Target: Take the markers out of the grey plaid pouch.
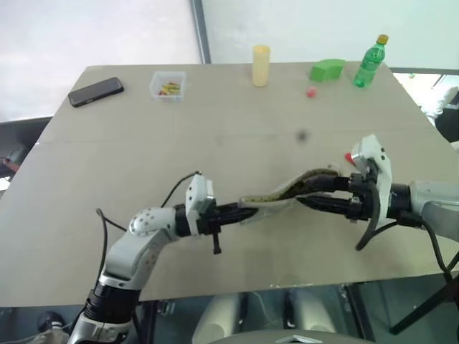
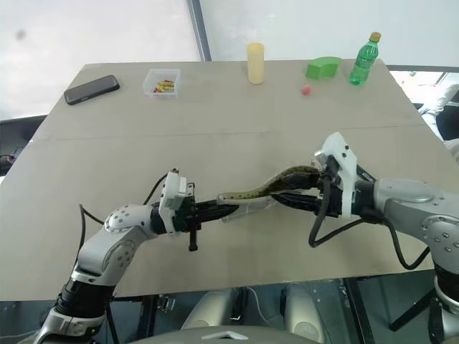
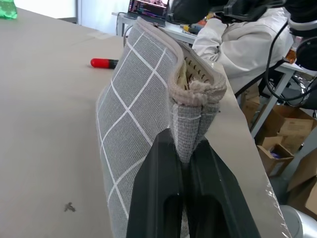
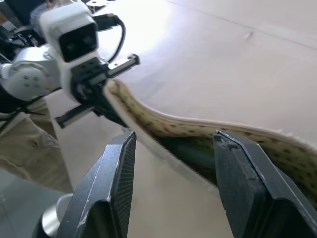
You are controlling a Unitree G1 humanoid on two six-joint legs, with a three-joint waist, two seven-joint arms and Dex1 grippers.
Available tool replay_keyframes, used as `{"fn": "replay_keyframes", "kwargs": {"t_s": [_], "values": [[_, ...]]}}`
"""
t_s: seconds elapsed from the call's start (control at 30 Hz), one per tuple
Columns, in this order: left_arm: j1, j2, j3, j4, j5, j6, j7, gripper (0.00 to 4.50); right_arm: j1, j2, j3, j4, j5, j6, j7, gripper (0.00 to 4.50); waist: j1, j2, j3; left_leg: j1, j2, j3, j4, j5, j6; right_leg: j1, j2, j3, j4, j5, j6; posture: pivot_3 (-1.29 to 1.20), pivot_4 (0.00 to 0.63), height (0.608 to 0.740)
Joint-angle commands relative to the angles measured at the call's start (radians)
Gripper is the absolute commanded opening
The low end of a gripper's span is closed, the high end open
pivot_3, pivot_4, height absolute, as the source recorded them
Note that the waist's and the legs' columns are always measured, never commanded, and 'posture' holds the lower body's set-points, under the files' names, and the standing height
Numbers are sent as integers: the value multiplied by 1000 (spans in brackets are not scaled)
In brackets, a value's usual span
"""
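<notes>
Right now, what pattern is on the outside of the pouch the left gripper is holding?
Grey fabric with a thin white grid on the pouch, clearest in the left wrist view.

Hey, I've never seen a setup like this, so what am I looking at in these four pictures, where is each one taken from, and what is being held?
This is a humanoid robot with two arms, each ending in a gripper of two black fingers. Two pictures come from a camera pair on its head, looking down over a table. The other two come from cameras on its wrists, looking along each gripper's fingers.

The left gripper is shut on one end of a grey plaid pouch, holding it up off the table. The right gripper is open at the pouch's gaping mouth, where the olive-yellow lining shows.

On the table lie a black phone, a small clear box, a yellow cup, a green block, a green bottle, a small red ball and a red-capped marker beyond the pouch.
</notes>
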Motion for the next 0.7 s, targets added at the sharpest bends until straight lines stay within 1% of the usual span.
{"fn": "replay_keyframes", "kwargs": {"t_s": [0.03,0.1,0.2,0.33,0.37,0.4,0.43,0.53,0.57,0.63,0.7], "values": [[0,9,2,-34,-4,-28,-19,0,-35,13,40,51,-43,9,-36,2490,1,0,0,0,0,0,0,0,0,0,0,0,0,0,0,0,150,740],[18,12,-6,-78,-8,-15,-4,0,-46,10,100,77,-83,24,-36,2490,0,0,0,0,0,0,0,0,0,0,0,0,0,0,0,0,150,740],[51,24,-11,-135,-14,-6,7,0,-73,30,140,114,-108,48,-46,2490,-1,0,0,0,0,0,0,0,0,0,0,0,0,0,0,0,150,740],[131,58,-19,-202,-5,-32,-11,0,-110,137,130,164,-86,80,-101,2490,-4,0,0,0,0,0,-1,0,0,-1,0,1,0,0,0,0,150,740],[150,63,-16,-226,-13,-29,-3,0,-108,153,154,144,-125,43,-103,2490,-3,0,0,0,0,0,-1,0,0,-1,0,1,0,0,0,0,150,740],[165,67,-11,-250,-22,-20,7,0,-105,156,189,117,-182,-9,-96,2490,-2,1,0,0,0,0,-1,0,0,-1,0,1,0,0,0,0,150,740],[178,66,-4,-279,-41,-1,27,0,-101,134,254,81,-266,-76,-73,2490,0,1,0,0,0,0,-1,0,0,-1,0,1,0,0,0,0,150,740],[191,61,15,-357,-113,77,96,0,-99,17,501,22,-592,-344,21,2490,3,1,1,0,-1,0,-1,0,0,-1,0,0,0,0,0,0,150,740],[191,60,19,-376,-137,103,117,0,-99,-3,557,29,-673,-414,44,2490,2,1,1,0,-1,0,-1,0,0,-1,0,0,0,0,0,0,150,740],[183,56,28,-402,-179,145,157,0,-112,-8,632,66,-797,-521,65,2490,-2,0,0,0,-1,0,0,0,0,-1,0,0,0,0,0,0,150,740],[170,60,39,-398,-200,168,175,0,-115,10,667,111,-882,-627,95,2490,-5,1,0,1,-1,1,0,0,-1,-1,1,0,0,0,1,0,150,740]]}}
